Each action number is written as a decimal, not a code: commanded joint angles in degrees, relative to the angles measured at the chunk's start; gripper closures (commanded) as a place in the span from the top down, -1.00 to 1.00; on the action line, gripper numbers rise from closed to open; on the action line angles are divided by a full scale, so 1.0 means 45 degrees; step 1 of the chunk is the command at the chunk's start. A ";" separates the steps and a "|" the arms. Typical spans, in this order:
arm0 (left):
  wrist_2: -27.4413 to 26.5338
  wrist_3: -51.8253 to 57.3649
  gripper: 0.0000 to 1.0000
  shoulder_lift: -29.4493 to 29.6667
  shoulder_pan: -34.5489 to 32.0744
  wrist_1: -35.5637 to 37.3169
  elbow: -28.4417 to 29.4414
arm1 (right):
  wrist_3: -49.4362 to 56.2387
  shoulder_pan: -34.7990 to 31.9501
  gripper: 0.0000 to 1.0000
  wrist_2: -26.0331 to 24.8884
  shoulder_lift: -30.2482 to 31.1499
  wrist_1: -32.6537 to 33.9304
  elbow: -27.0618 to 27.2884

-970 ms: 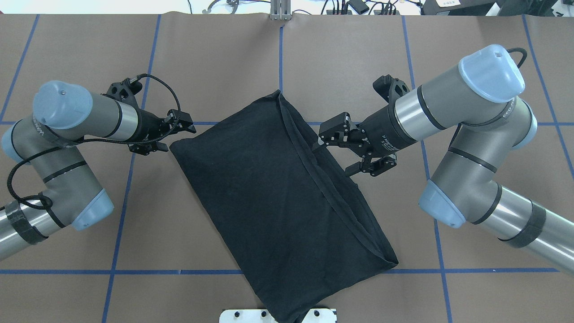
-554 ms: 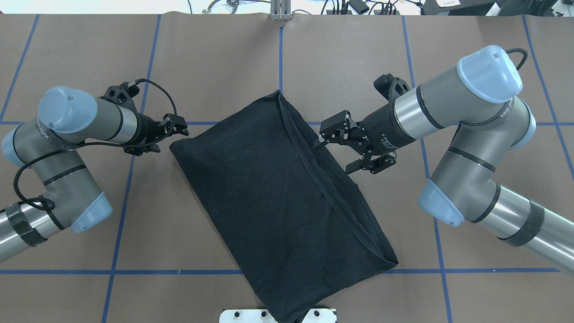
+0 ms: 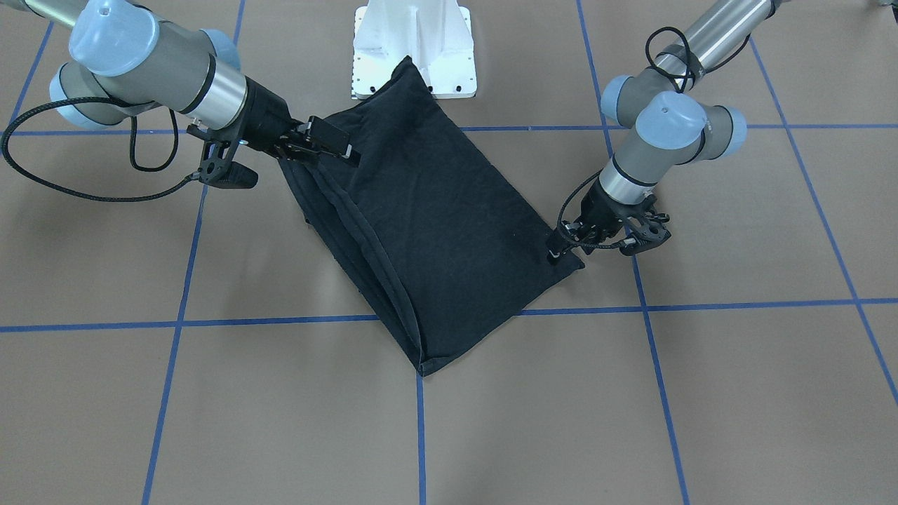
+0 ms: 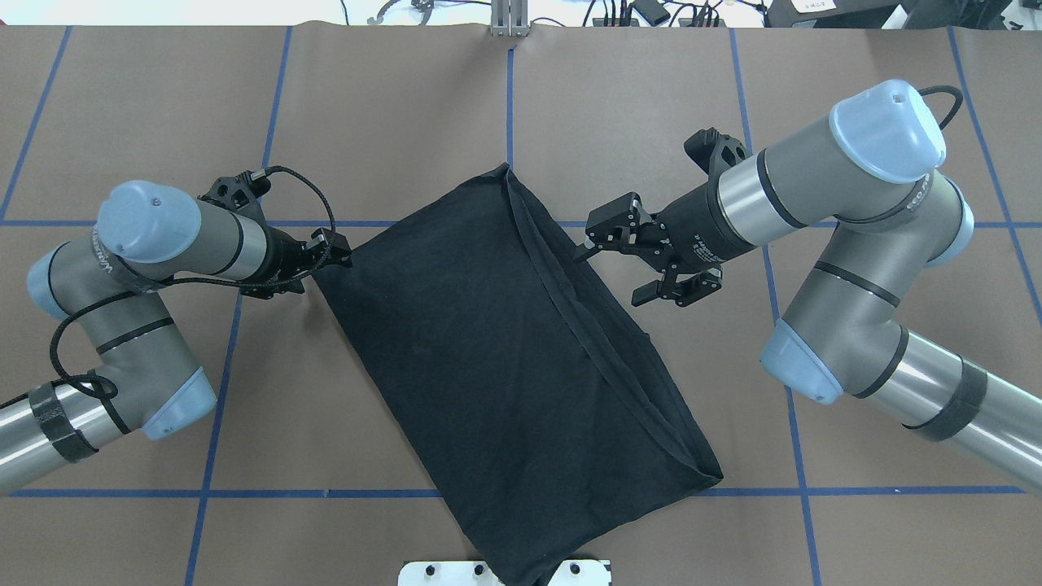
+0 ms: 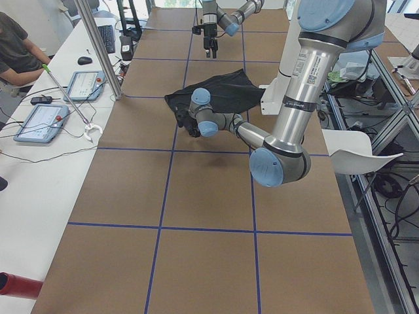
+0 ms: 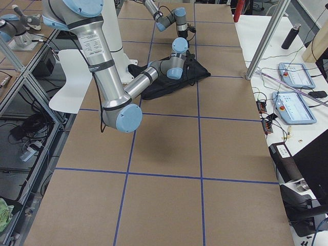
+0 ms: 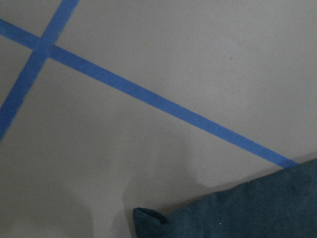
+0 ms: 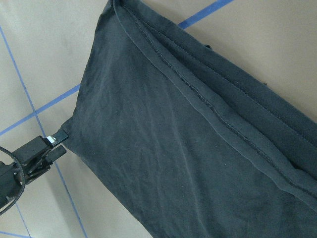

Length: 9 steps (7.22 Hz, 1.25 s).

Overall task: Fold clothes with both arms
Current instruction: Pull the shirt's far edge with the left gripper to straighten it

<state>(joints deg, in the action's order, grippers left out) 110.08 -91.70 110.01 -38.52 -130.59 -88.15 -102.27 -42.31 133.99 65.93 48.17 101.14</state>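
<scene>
left gripper [image 4: 340,255] has slid in from the 9 o'clock side over the last second and now sits right at the t-shirt's [image 4: 488,350] 9 o'clock corner, where a strip of table showed between them before. its fingers are still spread wide there, only starting to close, and do not pinch the cloth yet; the tips are tiny in the wide views and out of frame in its own wrist view, which catches only a cloth corner and blue tape. right gripper [image 4: 608,277] has barely shifted, spread wide, with the upper fingertip touching the shirt's hemmed edge [image 4: 602,342] at about 2 o'clock and the lower finger just off the cloth over bare table. moving outward, left arm [image 4: 155,236] reaches in from 9 o'clock with a black cable [image 4: 313,183] looping over its wrist, and right arm [image 4: 814,179] comes in from 3 o'clock. the shirt lies flat, folded into a long black slab running from 11 o'clock to 5 o'clock across the brown table [image 4: 163,106]. stacked hems run down its 3 o'clock side, and its 6 o'clock corner laps onto the white pedestal base [image 4: 419,574]. blue tape lines [image 4: 114,493] grid the tabletop. in the left side view a person [image 5: 13,46] sits at a white bench [image 5: 39,170] at 10 o'clock, with tablets [image 5: 42,123] lying on it.
</scene>
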 commanded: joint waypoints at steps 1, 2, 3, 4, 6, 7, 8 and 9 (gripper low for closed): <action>-0.0027 0.0026 0.20 -0.0014 0.0026 -0.0005 0.0077 | -0.0085 -0.0050 1.00 -0.0030 -0.0003 0.0018 -0.0074; -0.0182 0.0065 -0.38 -0.0014 0.0026 -0.0005 0.0077 | -0.0086 -0.0070 1.00 -0.0030 -0.0003 0.0018 -0.0113; -0.0184 0.0066 -0.99 -0.0014 0.0026 -0.0005 -0.0001 | -0.0066 -0.0070 1.00 -0.0030 -0.0003 0.0018 -0.0152; -0.0184 0.0066 -1.00 0.0025 0.0007 -0.0005 -0.0079 | -0.0047 -0.0070 1.00 -0.0030 0.0016 0.0018 -0.0172; -0.0067 0.0066 -1.00 0.0064 -0.0013 0.0015 -0.0409 | -0.0008 -0.0090 1.00 -0.0030 0.0036 -0.0002 -0.0250; -0.0067 0.0046 -1.00 0.0103 -0.0052 0.0054 -0.0702 | -0.0008 -0.0109 1.00 -0.0030 0.0036 -0.0002 -0.0269; -0.0183 0.0046 -1.00 0.0432 -0.0130 0.0054 -0.0492 | -0.0008 -0.0148 1.00 -0.0030 0.0094 -0.0002 -0.0270; -0.0184 0.0065 -1.00 0.1286 -0.0478 0.0054 0.0264 | -0.0008 -0.0148 1.00 -0.0030 0.0114 -0.0021 -0.0270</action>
<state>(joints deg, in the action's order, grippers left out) 109.42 -91.47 112.34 -39.33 -130.37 -89.68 -102.31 -42.91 133.86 66.29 48.15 99.97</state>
